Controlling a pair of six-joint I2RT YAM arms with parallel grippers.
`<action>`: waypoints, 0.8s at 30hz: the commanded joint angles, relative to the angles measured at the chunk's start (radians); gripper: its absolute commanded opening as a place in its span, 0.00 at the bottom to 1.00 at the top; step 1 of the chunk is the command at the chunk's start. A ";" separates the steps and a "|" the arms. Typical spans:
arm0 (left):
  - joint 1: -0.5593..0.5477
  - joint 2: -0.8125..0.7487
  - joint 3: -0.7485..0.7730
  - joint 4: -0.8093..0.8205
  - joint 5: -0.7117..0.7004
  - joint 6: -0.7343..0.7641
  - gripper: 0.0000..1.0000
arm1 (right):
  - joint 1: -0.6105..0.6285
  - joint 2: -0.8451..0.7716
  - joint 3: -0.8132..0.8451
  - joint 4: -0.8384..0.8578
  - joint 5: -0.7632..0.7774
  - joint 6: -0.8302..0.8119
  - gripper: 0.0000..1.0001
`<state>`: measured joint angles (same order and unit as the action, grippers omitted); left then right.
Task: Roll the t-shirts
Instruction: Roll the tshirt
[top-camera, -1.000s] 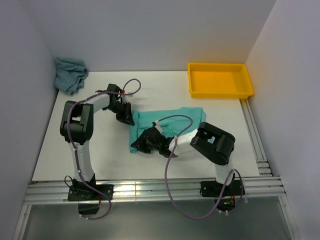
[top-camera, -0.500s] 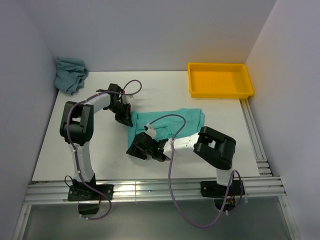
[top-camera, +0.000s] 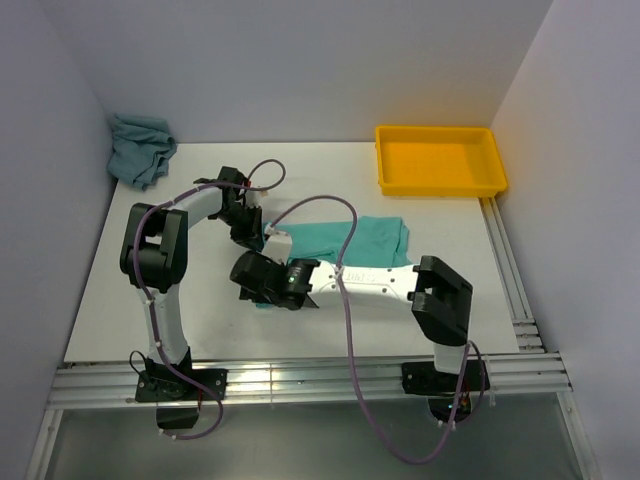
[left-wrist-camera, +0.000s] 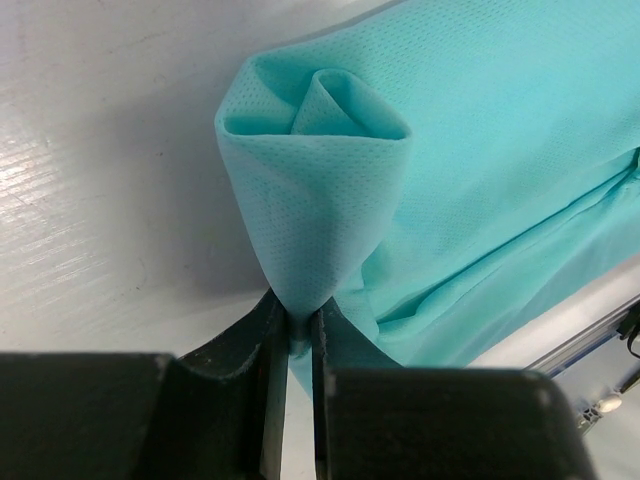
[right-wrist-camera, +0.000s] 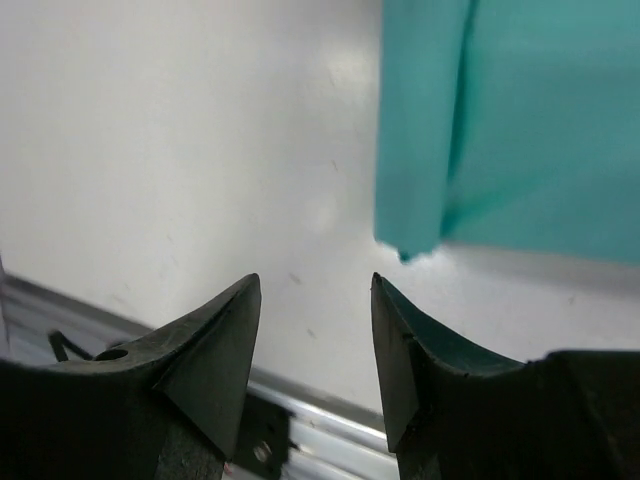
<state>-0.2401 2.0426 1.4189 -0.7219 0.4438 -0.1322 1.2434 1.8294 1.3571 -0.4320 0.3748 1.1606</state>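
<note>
Got the left claw (left-wrist-camera: 292, 322) pinched tight on a corner of the mint-green t-shirt (left-wrist-camera: 480, 150), with the cloth curled into a loose cone right ahead of the fingertips and the rest lying flat on the counter (left-wrist-camera: 90, 150) beyond and to the right. Got the right claw (right-wrist-camera: 315, 285) spread wide, gripping nothing, hovering over bare counter with the shirt's folded edge just ahead and off to its right, not touching. Can also spot the blue-grey teal t-shirt (top-camera: 140, 148) bunched up well apart from both claws, off beyond the left one.
</note>
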 joint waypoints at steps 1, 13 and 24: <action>-0.004 -0.022 0.012 -0.013 -0.100 0.039 0.13 | -0.039 0.080 0.170 -0.194 0.182 -0.077 0.56; -0.014 -0.032 0.015 -0.045 -0.100 0.048 0.16 | -0.116 0.416 0.550 -0.307 0.274 -0.177 0.54; -0.019 -0.033 0.014 -0.051 -0.102 0.048 0.17 | -0.104 0.476 0.616 -0.349 0.314 -0.174 0.54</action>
<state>-0.2531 2.0354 1.4239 -0.7429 0.4068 -0.1162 1.1240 2.3142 1.9144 -0.7410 0.6147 0.9894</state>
